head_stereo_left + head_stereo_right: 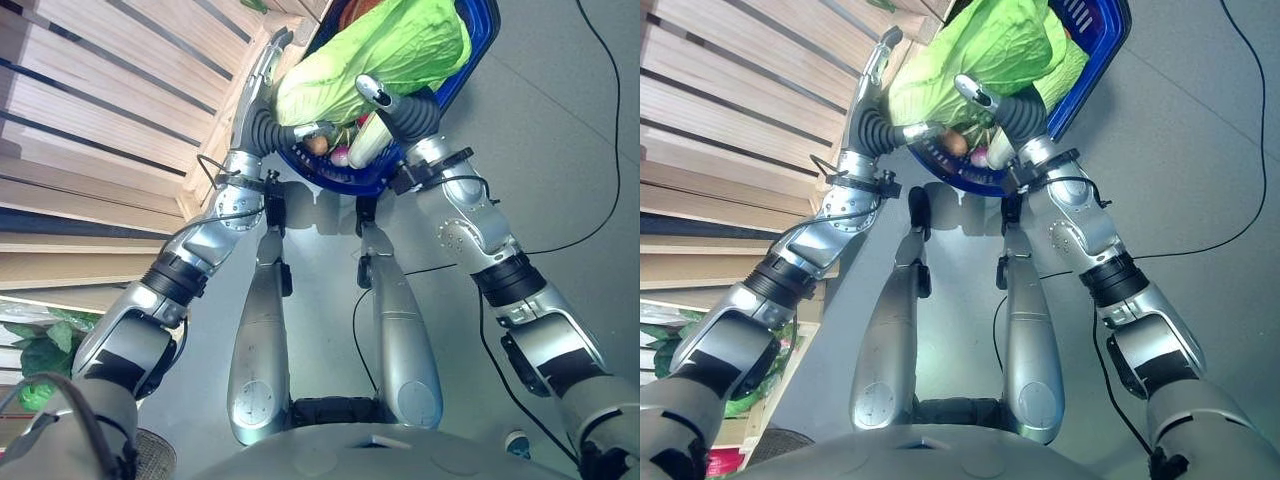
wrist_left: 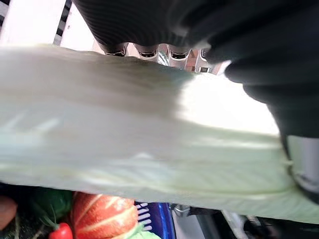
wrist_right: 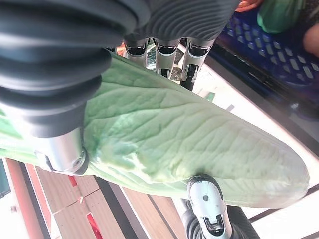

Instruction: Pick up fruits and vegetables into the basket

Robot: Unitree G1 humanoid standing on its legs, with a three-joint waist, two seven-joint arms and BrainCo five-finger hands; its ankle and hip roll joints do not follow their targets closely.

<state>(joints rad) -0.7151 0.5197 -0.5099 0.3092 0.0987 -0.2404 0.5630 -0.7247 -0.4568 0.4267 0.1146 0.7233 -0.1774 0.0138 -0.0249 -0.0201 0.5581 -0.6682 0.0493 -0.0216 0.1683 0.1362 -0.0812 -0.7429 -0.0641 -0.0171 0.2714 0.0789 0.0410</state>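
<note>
A big pale-green napa cabbage [image 1: 385,45] is held over the blue basket [image 1: 478,55], which sits on the floor. My left hand [image 1: 262,125] grips the cabbage's left side, its fingers [image 2: 149,51] lying along the far face and its thumb on the near one. My right hand [image 1: 408,115] holds the leafy end, with the thumb [image 3: 65,149] pressed on the leaf [image 3: 189,139] and the fingers [image 3: 159,55] behind it. Under the cabbage the basket holds a brown round piece [image 1: 317,143], a red striped one [image 2: 104,214] and some greens.
Wooden slatted shelves [image 1: 100,120] run along my left, close to the left arm and the basket's left side. Leafy greens [image 1: 40,350] lie on a low shelf at the lower left. Grey floor [image 1: 560,150] spreads to the right of the basket.
</note>
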